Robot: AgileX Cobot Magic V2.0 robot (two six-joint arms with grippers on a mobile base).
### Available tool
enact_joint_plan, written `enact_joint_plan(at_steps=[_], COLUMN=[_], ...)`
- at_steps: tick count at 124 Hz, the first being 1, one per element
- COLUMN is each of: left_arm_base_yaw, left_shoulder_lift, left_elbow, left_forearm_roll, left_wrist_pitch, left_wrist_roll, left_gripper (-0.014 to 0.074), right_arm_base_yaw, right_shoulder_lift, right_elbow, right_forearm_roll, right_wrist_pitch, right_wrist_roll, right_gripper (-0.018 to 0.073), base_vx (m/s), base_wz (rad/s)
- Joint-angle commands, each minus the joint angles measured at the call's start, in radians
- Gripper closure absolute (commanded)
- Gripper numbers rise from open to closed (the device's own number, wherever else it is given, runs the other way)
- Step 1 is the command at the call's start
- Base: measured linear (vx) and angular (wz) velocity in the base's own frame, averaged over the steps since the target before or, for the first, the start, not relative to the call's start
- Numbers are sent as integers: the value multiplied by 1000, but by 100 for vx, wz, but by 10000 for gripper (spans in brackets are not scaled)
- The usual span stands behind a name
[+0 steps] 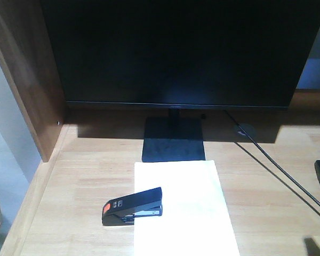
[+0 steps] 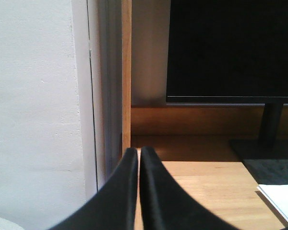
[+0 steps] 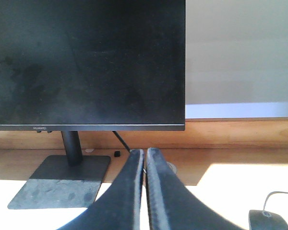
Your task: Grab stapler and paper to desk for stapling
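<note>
Desk [image 1: 69,176] bare leftward, stapler [image 1: 132,206] overlapping paper's [image 1: 184,213] left edge

Left gripper [image 2: 138,152]: fingers pressed together, tips nearly touching, nothing between them, pointing forward and level. Right gripper [image 3: 145,152]: same pose, jaws closed with a thin slit, empty. Only the right gripper's tip shows in the front view.

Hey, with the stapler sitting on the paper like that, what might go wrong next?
1. The small black stapler with an orange end overlaps only the left edge of the white paper sheet, so pressing it may skew the sheet.
2. The black cable crossing the light wood desk could snag the right arm.
</note>
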Motion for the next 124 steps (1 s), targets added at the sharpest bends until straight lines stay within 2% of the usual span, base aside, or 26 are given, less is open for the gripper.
enact_joint_plan(at_steps=[1, 12, 26, 44, 62, 69, 124], left_arm_base_yaw=[1, 1, 1, 1, 1, 1, 1], left_shoulder_lift=[-15, -15, -15, -15, -15, -15, -15], left_elbow=[9, 9, 9, 9, 9, 9, 9], left_forearm_roll=[-9, -9, -9, -9, -9, -9, -9], left_wrist_pitch=[-71, -71, -71, -71, -71, -71, -70], left_wrist_roll=[-9, -9, -8, -8, -8, -8, -8], left_gripper=[603, 603, 603, 603, 603, 603, 603], right_arm_base_yaw=[-1, -13, -58, -111, -119, -119, -119], right_shoulder_lift=[8, -12, -66, -165, -271, -326, -321], right_elbow=[-27, -4, 53, 151, 242, 240, 240], right_forearm_roll=[-7, 56, 115, 126, 127, 125, 127], right_wrist_pitch=[-45, -56, -62, -62, -70, -7, -7], right_wrist_roll=[-59, -144, -191, -192, -192, -194, -214], right_gripper=[561, 561, 561, 561, 561, 561, 561], base_vx=[0, 0, 0, 0, 0, 0, 0], base_wz=[0, 0, 0, 0, 0, 0, 0])
